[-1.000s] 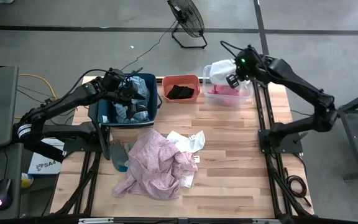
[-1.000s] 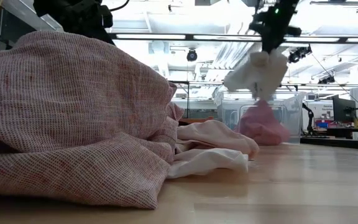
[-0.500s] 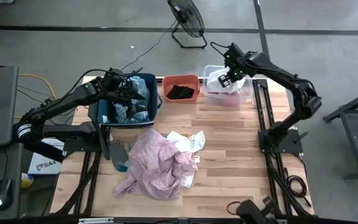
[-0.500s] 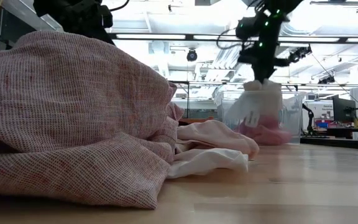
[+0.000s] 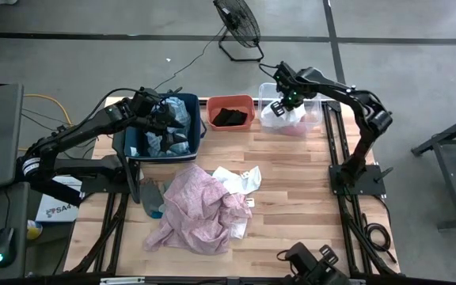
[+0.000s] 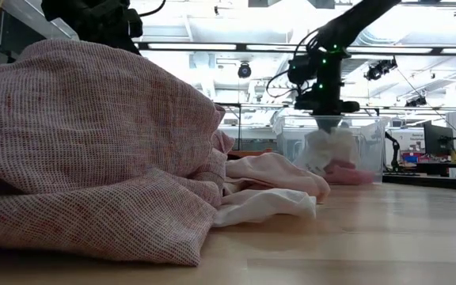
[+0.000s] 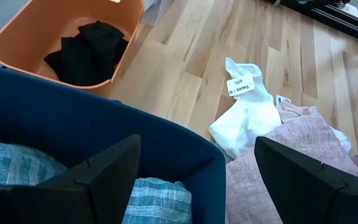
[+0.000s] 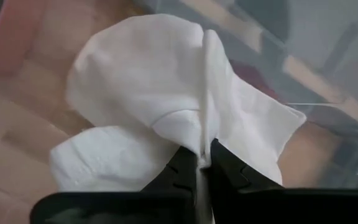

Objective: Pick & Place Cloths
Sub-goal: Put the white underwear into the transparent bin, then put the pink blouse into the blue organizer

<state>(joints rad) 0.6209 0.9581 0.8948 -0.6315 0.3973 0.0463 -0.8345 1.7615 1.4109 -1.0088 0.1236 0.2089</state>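
Right gripper [image 8: 204, 163] pinching white cloth [image 8: 166, 112], fingers pressed together on fold, lowering it into clear bin [image 5: 311, 119] at table's far right; coral cloth [image 5: 295, 123] lying in same bin. Left gripper [image 7: 197, 180] hovering over blue bin [image 5: 137, 146], fingers spread, holding nothing; plaid cloth [image 7: 157, 199] inside. Orange bin [image 5: 229, 124] containing black cloth [image 5: 228, 116]. Pink cloth [image 5: 200, 210] lying on table [image 5: 307, 206] mid-front

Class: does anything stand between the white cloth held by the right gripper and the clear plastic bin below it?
Nothing visible. The right gripper holds the white cloth directly over the clear plastic bin, already reaching inside.
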